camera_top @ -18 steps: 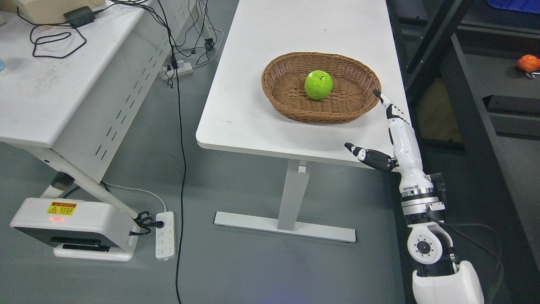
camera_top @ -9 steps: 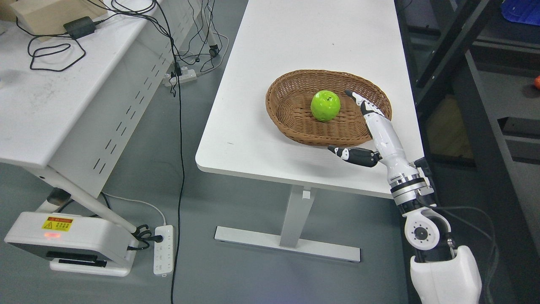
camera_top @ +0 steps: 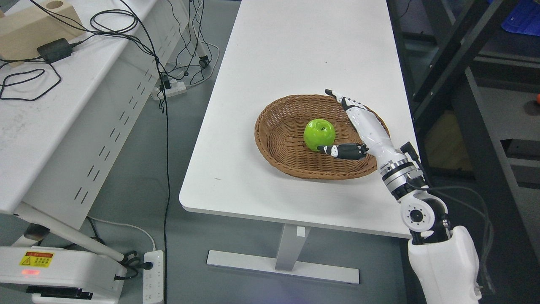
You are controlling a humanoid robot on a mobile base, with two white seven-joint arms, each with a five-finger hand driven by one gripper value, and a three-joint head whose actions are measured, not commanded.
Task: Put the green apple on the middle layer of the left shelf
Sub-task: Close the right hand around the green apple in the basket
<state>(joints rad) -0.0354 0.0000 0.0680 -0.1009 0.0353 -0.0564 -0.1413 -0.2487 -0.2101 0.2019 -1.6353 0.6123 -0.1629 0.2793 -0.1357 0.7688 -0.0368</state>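
A shiny green apple (camera_top: 319,133) lies in the middle of a brown wicker basket (camera_top: 278,139) on the white table (camera_top: 270,76). My right hand (camera_top: 337,122) reaches over the basket's right side, open, with its fingers (camera_top: 344,100) stretched out past the apple's far right and its dark thumb (camera_top: 337,150) at the apple's near side. The hand flanks the apple without closing on it. The left arm does not show.
A dark metal shelf frame (camera_top: 447,55) stands right of the table, with an orange object (camera_top: 537,98) at the right edge. On the left is a second white desk (camera_top: 38,126) with cables, a wooden block (camera_top: 29,25) and floor power strips (camera_top: 152,276).
The right hand has moved forward and left from the table's edge into the basket, up against the apple. The camera has shifted too, so the whole scene sits lower in the picture.
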